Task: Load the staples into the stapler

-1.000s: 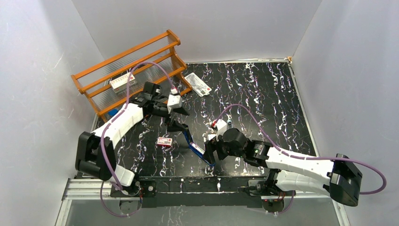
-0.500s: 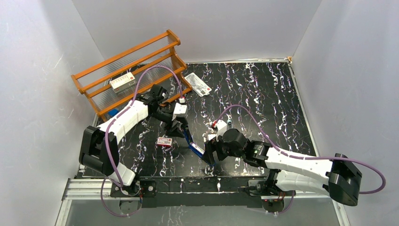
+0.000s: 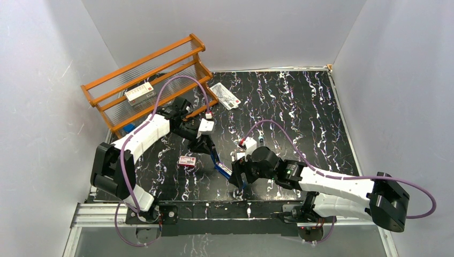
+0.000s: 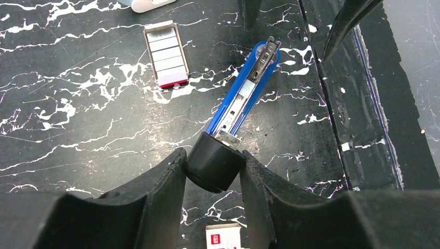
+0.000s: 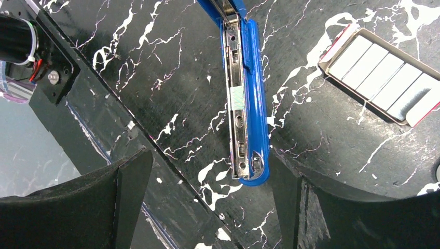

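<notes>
The blue stapler (image 3: 225,168) lies opened on the black mat, its silvery channel (image 4: 244,98) facing up. My left gripper (image 4: 212,155) is shut on the stapler's black rear end, with a finger pressed on each side. In the right wrist view the stapler's blue front tip (image 5: 251,171) sits between the fingers of my open right gripper (image 5: 210,166), close to the right finger. The staples lie as silvery strips in their pale tray (image 4: 166,54) beside the stapler, also in the right wrist view (image 5: 384,78). Their small red-and-white box (image 3: 187,161) lies to the stapler's left.
An orange rack (image 3: 150,80) stands at the back left with a larger red-and-white box (image 3: 139,93) on it. A flat white packet (image 3: 226,96) lies behind the arms. The table's near edge (image 5: 78,119) runs just under my right gripper.
My left gripper came forward and down to the stapler's rear end and closed on it. The right gripper stayed open by the front tip, shifting slightly left.
</notes>
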